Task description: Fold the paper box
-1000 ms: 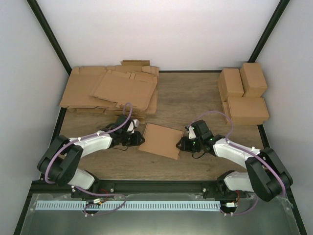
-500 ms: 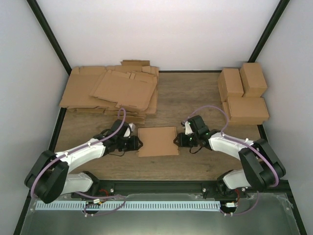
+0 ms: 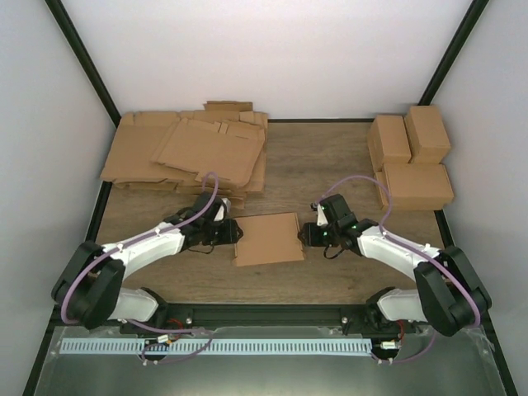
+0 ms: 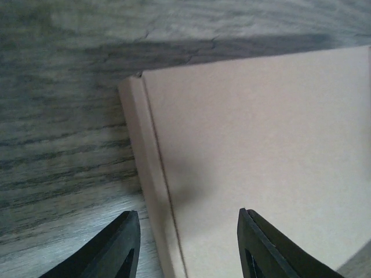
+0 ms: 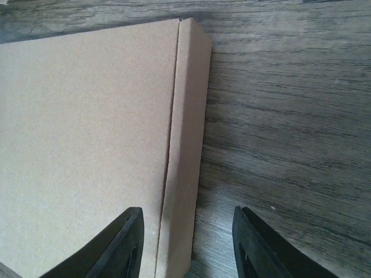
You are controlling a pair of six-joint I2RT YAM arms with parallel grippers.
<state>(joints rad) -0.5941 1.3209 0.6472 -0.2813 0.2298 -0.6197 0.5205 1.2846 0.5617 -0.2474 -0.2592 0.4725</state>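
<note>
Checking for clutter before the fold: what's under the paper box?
Only the wood table shows around the paper box, which lies flat on it. Whatever sits directly beneath is covered by the cardboard.

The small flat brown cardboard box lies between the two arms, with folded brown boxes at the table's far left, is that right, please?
Yes: the top external view shows the folded brown boxes at the far left; the rest holds too.

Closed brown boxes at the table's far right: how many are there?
3 closed boxes: the rear-left box, the rear-right box, and the front box, nearer the arms. Others may be hidden underneath.
</note>
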